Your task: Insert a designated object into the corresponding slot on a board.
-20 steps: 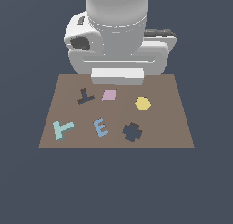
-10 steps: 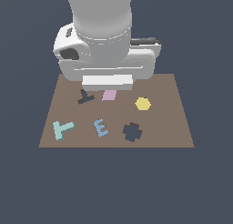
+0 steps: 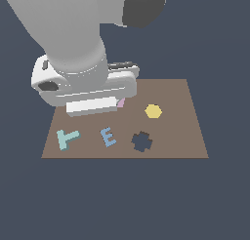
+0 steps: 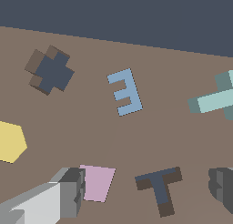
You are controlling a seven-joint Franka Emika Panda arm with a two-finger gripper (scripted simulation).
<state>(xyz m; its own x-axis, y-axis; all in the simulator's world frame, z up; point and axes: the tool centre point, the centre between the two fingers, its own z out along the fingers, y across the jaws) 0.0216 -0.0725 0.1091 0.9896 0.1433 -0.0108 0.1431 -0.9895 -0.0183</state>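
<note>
Teal T-shaped block (image 3: 67,138) lies free on the flat brown board (image 3: 185,131), well apart from the gripper (image 4: 148,196), whose wide-spread, empty fingers (image 4: 68,191) straddle the dark T-shaped slot (image 4: 159,187). Approach step; next, travel to the block, descend, grasp.

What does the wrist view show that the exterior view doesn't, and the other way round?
Only the wrist view shows the T-shaped slot, which the arm hides from the exterior view, along with most of the pink square and a gripper finger up close. Only the exterior view shows the whole board and the arm's bulk above it. Both show the teal T block, blue E piece, yellow hexagon and dark jagged recess.
</note>
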